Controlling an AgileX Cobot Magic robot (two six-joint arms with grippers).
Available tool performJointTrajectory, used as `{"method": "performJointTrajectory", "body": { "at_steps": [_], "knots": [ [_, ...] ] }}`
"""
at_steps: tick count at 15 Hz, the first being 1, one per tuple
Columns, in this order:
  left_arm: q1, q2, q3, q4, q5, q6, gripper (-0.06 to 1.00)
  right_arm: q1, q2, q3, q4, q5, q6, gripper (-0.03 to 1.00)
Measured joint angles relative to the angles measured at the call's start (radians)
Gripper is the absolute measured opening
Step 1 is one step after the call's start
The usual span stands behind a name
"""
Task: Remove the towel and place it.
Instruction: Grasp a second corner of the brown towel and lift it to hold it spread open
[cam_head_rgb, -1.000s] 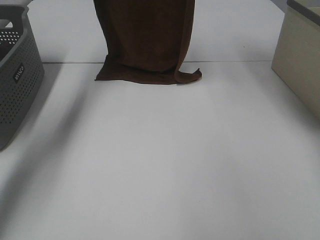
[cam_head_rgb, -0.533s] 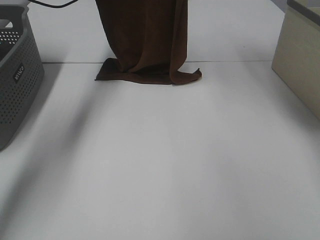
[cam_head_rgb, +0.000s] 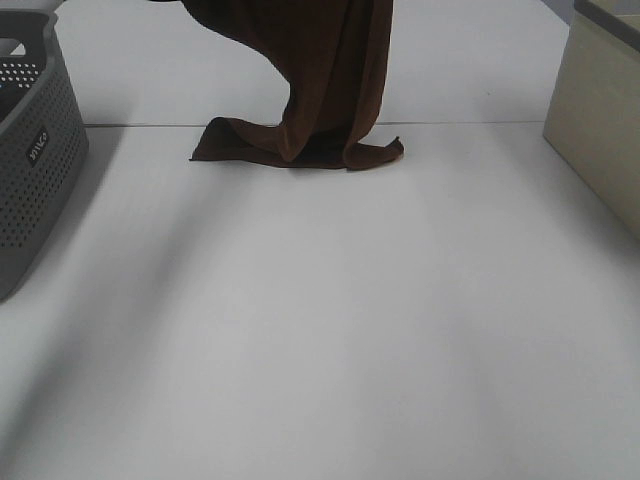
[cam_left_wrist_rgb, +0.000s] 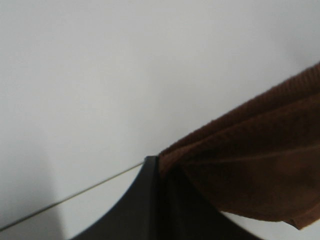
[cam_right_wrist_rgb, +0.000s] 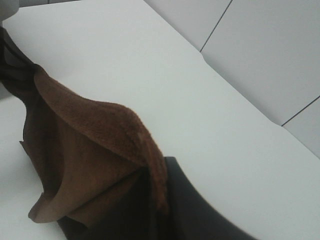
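The dark brown towel (cam_head_rgb: 330, 70) hangs from above the top edge of the exterior high view, twisted into a narrow fold. Its lower end (cam_head_rgb: 300, 150) lies bunched on the white table at the back centre. Both grippers are out of that view. In the left wrist view my left gripper (cam_left_wrist_rgb: 156, 170) is shut on an upper edge of the towel (cam_left_wrist_rgb: 250, 170). In the right wrist view my right gripper (cam_right_wrist_rgb: 161, 200) is shut on another upper edge of the towel (cam_right_wrist_rgb: 90, 150), which drapes down to the table.
A grey perforated basket (cam_head_rgb: 35, 160) stands at the table's left edge. A beige box (cam_head_rgb: 600, 130) stands at the right edge. A seam (cam_head_rgb: 480, 123) runs across the white table just behind the towel's foot.
The hanging towel has gone from a wide flat sheet to a narrow twisted fold, its left side drawn in to the right. Its lower end has stayed on the table.
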Motion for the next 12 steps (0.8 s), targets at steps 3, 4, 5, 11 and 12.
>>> {"method": "performJointTrajectory", "body": {
  "at_steps": [3, 4, 5, 11, 12],
  "knots": [
    [0.000, -0.068, 0.000, -0.043, 0.024, -0.002, 0.00, 0.000, -0.008, 0.000, -0.073, 0.000, 0.103, 0.01],
    [0.000, -0.114, 0.000, -0.043, 0.034, 0.021, 0.00, 0.000, -0.020, 0.000, -0.118, 0.000, 0.153, 0.01],
    [0.000, -0.158, -0.001, -0.043, 0.050, 0.072, 0.00, 0.000, -0.038, 0.000, -0.147, 0.000, 0.189, 0.01],
    [0.000, -0.342, -0.002, -0.102, 0.249, 0.170, 0.00, -0.003, -0.105, 0.000, -0.127, 0.211, 0.280, 0.01],
    [0.000, -0.362, -0.002, -0.102, 0.273, 0.132, 0.00, -0.003, -0.114, 0.000, -0.126, 0.233, 0.295, 0.01]
  ]
}}
